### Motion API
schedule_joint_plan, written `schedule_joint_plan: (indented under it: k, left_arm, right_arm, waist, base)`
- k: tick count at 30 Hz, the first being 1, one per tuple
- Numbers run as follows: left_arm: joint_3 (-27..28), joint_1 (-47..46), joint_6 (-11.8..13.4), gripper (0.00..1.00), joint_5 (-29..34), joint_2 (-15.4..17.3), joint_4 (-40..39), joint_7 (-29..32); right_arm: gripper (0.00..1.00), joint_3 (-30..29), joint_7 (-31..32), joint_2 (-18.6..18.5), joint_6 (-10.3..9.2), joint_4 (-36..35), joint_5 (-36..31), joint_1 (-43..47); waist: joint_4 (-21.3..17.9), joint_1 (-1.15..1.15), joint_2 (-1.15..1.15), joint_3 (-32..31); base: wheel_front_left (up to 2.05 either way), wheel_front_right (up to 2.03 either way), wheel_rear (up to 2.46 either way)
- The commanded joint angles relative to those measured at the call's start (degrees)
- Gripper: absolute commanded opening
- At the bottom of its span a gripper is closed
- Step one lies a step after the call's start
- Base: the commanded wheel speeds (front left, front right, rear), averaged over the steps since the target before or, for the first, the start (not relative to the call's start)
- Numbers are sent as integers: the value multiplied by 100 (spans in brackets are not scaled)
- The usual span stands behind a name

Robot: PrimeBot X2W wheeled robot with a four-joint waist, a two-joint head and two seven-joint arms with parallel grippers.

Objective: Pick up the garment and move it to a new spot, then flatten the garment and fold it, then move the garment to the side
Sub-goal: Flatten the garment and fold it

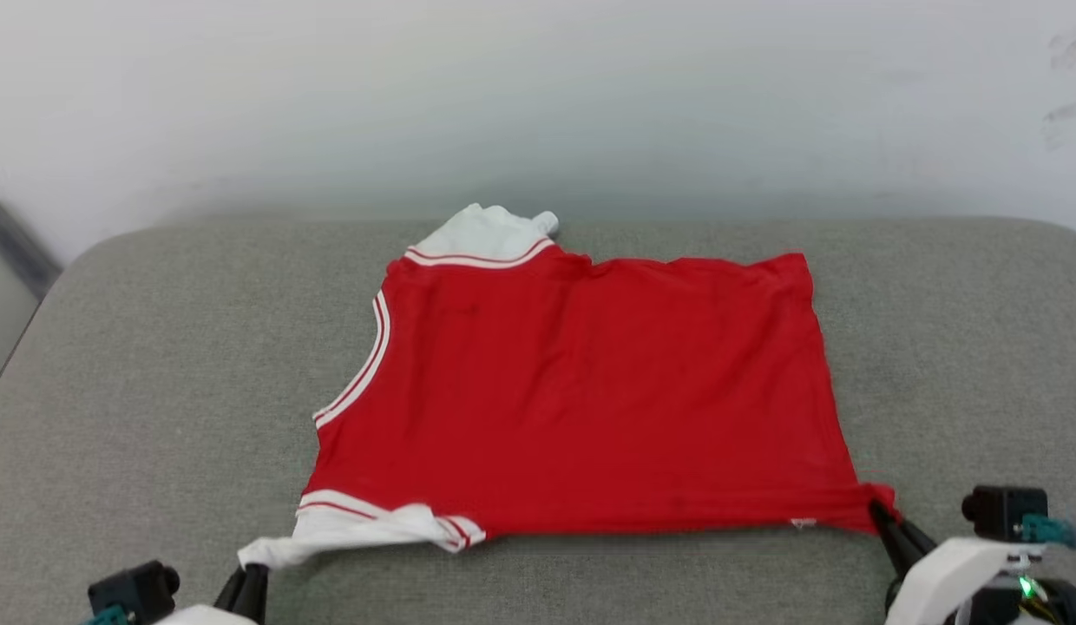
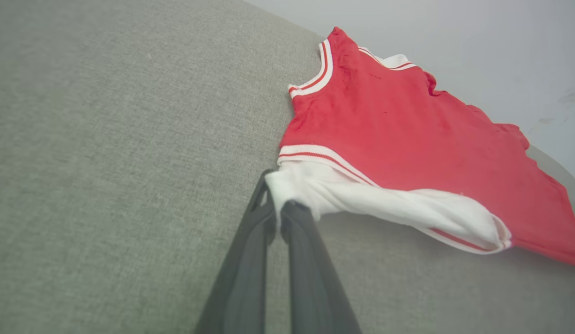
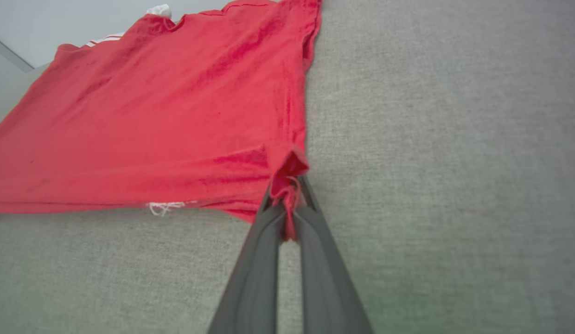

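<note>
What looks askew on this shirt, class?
The garment lies mostly flat, but its near white sleeve is twisted into a rope where the left gripper pinches it, and the hem corner puckers in the right gripper.

The garment (image 1: 581,391) lies spread flat on the counter (image 1: 156,365), neck end toward the robot's left, hem toward its right. The far sleeve (image 1: 486,233) sticks out from the garment's far edge, and the near sleeve (image 1: 356,525) trails from its near left corner. The left hand (image 1: 252,577) sits at the garment's near left, pinching that sleeve's tip. The right hand (image 1: 881,516) sits at the garment's near right corner, pinching the hem there. The wall (image 1: 538,104) stands behind the garment, beyond the counter.
</note>
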Motion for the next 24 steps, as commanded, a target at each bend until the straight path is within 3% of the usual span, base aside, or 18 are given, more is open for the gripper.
schedule_joint_plan:
  k: [1, 5, 10, 17, 24]
  left_arm:
    - [72, 237, 154, 0, -37, 93, -171, 35]
    - [159, 892, 536, 0, -146, 192, -885, 293]
    - [152, 1152, 740, 0, -138, 388, -1552, 596]
    - [-85, 362, 606, 0, 21, 393, -1743, 817]
    - [-292, -849, 229, 0, 193, 181, -1088, 717]
  right_arm:
    - [0, -100, 11, -83, -14, -103, -59, 261]
    - [0, -562, 104, 4, -14, -714, -231, 1005]
    - [0, -1274, 522, 252, -14, -1671, -665, 1680]
    - [0, -1762, 1424, 724, -11, -2891, -1430, 1609]
    - [0, -1722, 1869, 898, -9, -3035, -1854, 785]
  waist:
    - [57, 2, 0, -69]
    - [126, 2, 0, -91]
    - [189, 2, 0, -55]
    - [94, 2, 0, 190]
    - [22, 2, 0, 763]
  base:
    - [0, 0, 0]
    - [0, 0, 0]
    - [0, 0, 0]
    - [0, 0, 0]
    - [0, 0, 0]
